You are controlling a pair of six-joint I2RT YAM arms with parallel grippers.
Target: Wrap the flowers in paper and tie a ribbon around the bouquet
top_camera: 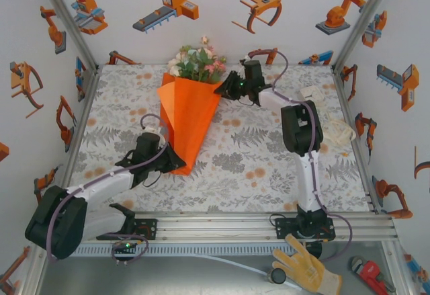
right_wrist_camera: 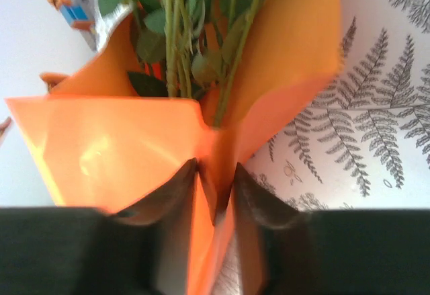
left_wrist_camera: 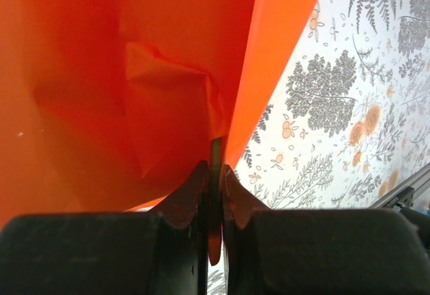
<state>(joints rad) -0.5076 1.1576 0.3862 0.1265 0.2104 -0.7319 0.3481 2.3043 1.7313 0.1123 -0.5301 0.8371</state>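
**Both hands at the orange cone, flowers inside**

The left hand (left_wrist_camera: pixel 215 169) was clenched on the paper (top_camera: pixel 189 117): in its wrist view the two fingers stood almost together with a thin orange edge pinched between them. From above, that hand sat at the narrow near tip of the cone, low over the counter (top_camera: pixel 262 164). The right hand (right_wrist_camera: pixel 215 182) had a fingertip on either side of an upright fold of paper at the cone's wide end. The picture was blurred there, and I could not tell whether the fold was clamped or merely straddled.

The paper was folded into a cone, the bouquet (top_camera: pixel 190 100), lying flat with its point toward the arms and its mouth toward the far wall. The flowers (top_camera: pixel 197 61) were inside it, green stems and leaves running down into the mouth, pink, white and cream blossoms sticking out past the rim.

The left arm reached forward and to the right, lying low. The right arm stretched far out, its forearm bent left toward the mouth. The ribbon (top_camera: pixel 339 132) lay in a loose pale bundle by the right wall, well apart from the cone.
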